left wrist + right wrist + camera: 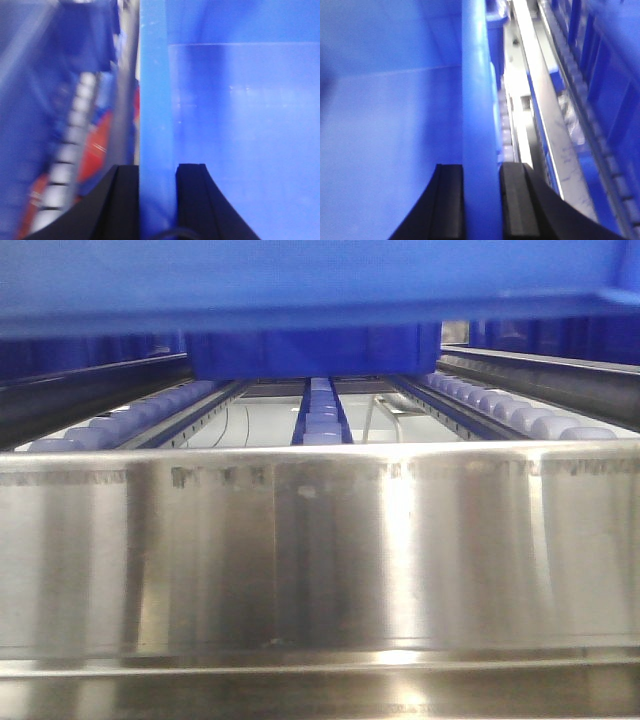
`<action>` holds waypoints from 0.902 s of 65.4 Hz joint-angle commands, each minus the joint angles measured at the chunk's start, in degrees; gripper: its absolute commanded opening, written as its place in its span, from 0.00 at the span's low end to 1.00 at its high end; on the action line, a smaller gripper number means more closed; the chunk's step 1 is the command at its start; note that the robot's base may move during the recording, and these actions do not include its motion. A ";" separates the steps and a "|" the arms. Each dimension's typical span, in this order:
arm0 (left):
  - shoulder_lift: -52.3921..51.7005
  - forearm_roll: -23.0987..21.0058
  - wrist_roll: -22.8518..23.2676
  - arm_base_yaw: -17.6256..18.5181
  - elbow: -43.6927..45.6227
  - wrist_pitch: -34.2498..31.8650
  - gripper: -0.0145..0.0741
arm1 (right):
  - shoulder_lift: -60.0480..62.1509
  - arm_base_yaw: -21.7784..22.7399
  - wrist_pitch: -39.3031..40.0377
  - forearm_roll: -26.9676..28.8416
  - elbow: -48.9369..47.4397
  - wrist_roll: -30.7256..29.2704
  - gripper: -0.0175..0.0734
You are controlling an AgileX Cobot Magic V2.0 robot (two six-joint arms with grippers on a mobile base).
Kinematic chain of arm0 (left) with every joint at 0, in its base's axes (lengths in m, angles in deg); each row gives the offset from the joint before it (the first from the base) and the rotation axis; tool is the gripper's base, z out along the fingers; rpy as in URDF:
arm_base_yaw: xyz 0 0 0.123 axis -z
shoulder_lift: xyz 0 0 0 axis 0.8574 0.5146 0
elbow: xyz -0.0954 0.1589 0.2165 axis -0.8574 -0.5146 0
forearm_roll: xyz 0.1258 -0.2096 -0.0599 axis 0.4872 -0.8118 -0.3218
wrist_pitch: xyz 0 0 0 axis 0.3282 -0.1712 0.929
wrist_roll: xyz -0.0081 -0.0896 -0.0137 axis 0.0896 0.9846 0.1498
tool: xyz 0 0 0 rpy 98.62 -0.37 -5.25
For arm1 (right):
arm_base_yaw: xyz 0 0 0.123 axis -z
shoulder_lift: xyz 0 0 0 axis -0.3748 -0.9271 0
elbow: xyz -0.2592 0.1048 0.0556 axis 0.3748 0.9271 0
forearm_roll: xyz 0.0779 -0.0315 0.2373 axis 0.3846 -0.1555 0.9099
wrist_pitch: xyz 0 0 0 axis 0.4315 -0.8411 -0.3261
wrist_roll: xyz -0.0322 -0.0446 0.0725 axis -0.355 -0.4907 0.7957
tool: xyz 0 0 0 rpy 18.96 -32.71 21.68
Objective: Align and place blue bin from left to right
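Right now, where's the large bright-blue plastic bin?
The large bright-blue plastic bin spans the top of the front view, above the roller lanes and beyond the steel rail, with its side walls clamped in the left jaws and right jaws.

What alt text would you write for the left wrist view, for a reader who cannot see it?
The left gripper clamps the wall of the blue bin, one black finger on each side. Blurred pale rollers run down the left.

The left gripper (157, 200) and right gripper (481, 200) each pinch a blue bin (240, 125) wall between black fingers (517, 205).
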 commanded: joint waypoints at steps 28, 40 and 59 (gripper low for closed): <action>7.96 -10.74 -2.92 -8.33 0.61 -10.68 0.04 | -9.94 4.04 9.40 2.44 -0.65 -0.04 0.11; 9.36 -11.25 -2.92 -8.33 0.61 -10.47 0.04 | -11.56 6.42 9.06 4.91 -0.65 -0.04 0.11; 10.69 -11.25 -2.92 -8.33 0.61 -10.67 0.04 | -12.87 7.46 7.92 4.91 -0.65 -2.81 0.11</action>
